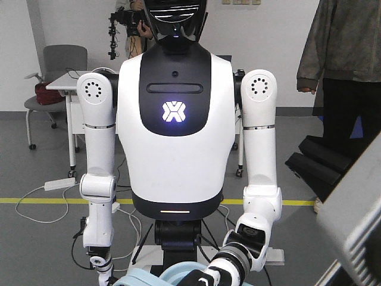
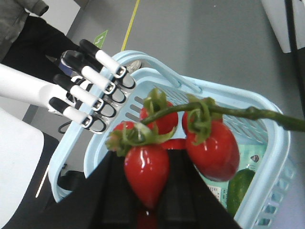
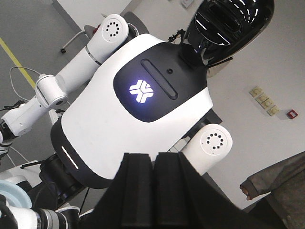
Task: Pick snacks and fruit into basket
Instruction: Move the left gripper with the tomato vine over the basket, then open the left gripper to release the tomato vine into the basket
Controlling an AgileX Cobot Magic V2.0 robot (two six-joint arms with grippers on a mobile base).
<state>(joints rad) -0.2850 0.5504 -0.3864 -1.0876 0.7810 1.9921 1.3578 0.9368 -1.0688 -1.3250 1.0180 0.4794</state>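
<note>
Fruit first — the red fruit cluster (image 2: 190,143) on its green stem (image 2: 228,112) hangs right in front of my left pincer (image 2: 147,191). The stem crosses above the dark jaws and the glossy lobes droop between and just ahead of them. By the look of it the left pincer is holding the cluster, though the contact point itself is hidden, so I treat that as likely, not certain.

Below and behind the fruit sits the basket (image 2: 281,157), light blue, lattice-sided. Inside it I can make out a small green fruit (image 2: 240,188) against the right wall and a mint-green pouch (image 2: 238,160) beneath.

To finish this step well I would bring the cluster lower over the open middle of the basket, clear of the rim, and part the jaws only once the lobes are near the floor — dropping from height could bruise them or bounce them out. A white multi-fingered hand (image 2: 93,90) rests at the basket's left rim; I would stay away from it.

My right pincer (image 3: 155,191) points at a humanoid robot (image 3: 143,95); its jaws sit narrow, nearly together, with nothing between them.
</note>
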